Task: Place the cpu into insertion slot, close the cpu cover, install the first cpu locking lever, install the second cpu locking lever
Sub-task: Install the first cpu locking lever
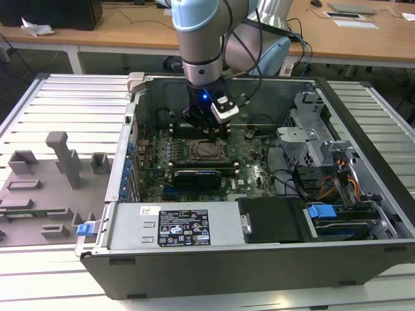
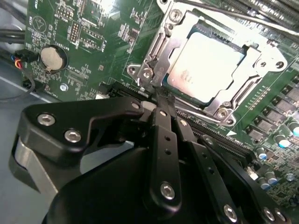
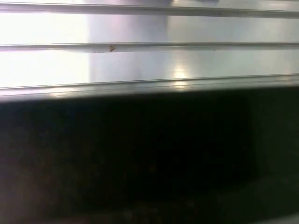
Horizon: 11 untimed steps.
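Note:
The cpu [image 2: 205, 63] lies in the insertion slot [image 2: 223, 113] on the green motherboard [image 2: 93, 28], its silver top showing. The grey cpu cover [image 2: 161, 46] is folded down around it. A thin metal lever rod [image 2: 219, 13] runs along one side of the socket. My gripper [image 2: 156, 99] is shut, its black fingers pressed together with the tips right at a corner of the socket frame. Nothing shows between the fingers. In the exterior view the gripper [image 1: 206, 122] hangs inside the open computer case just behind the cpu [image 1: 206, 150].
A coin battery [image 2: 50, 57] sits on the board near the socket. The case holds a labelled power supply [image 1: 181, 227], a drive cage [image 1: 311, 139] and cables [image 1: 337, 178]. A grey fixture tray [image 1: 52, 175] lies at the exterior view's left. The first wrist view shows ribbed metal [image 3: 149, 63].

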Available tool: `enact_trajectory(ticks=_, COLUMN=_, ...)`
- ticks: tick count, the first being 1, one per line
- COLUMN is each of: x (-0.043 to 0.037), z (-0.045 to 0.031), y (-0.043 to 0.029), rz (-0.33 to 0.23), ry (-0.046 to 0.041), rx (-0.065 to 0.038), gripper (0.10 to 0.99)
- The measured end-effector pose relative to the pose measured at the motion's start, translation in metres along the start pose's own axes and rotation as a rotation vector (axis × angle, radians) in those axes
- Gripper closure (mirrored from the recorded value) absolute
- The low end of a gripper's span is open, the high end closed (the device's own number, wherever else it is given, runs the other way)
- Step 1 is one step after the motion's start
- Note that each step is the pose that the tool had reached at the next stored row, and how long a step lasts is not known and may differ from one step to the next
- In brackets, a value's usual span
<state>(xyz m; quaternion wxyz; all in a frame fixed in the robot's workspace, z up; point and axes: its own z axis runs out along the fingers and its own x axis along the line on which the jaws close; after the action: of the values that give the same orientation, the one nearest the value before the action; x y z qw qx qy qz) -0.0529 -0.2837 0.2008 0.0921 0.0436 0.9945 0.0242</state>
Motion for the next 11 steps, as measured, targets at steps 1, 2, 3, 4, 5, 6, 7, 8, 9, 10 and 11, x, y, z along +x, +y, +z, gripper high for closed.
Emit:
enact_trajectory(ticks=1, x=0.0000, z=0.0000, y=0.0001, rz=0.000, ry=-0.0001, rx=0.000, gripper=0.980)
enact_trajectory(ticks=2, x=0.0000, z=0.0000, y=0.0001, rz=0.000, ry=-0.0001, rx=0.000, gripper=0.980)
enact_trajectory(ticks=3, x=0.0000, z=-0.0001, y=0.0000, rz=0.000, ry=0.0000, rx=0.000, gripper=0.980)
enact_trajectory(ticks=4, x=0.0000, z=-0.0003, y=0.0000, rz=0.000, ry=0.0001, rx=0.000, gripper=0.980)
enact_trajectory(ticks=5, x=-0.0001, z=-0.0010, y=-0.0001, rz=0.000, ry=0.0003, rx=0.000, gripper=0.980)
enact_trajectory(ticks=6, x=-0.0003, z=-0.0020, y=0.0000, rz=0.000, ry=0.0003, rx=0.000, gripper=0.980)
enact_trajectory(ticks=7, x=-0.0006, z=-0.0034, y=0.0002, rz=0.000, ry=0.0002, rx=0.000, gripper=0.980)
enact_trajectory(ticks=8, x=-0.0011, z=-0.0061, y=0.0003, rz=0.000, ry=0.0002, rx=0.000, gripper=0.980)
enact_trajectory(ticks=9, x=-0.0013, z=-0.0070, y=0.0004, rz=0.001, ry=0.0001, rx=-0.001, gripper=0.980)
enact_trajectory(ticks=10, x=-0.0014, z=-0.0079, y=0.0004, rz=0.001, ry=0.0003, rx=-0.002, gripper=0.980)
enact_trajectory(ticks=11, x=-0.0016, z=-0.0081, y=0.0003, rz=0.002, ry=0.0004, rx=-0.006, gripper=0.980)
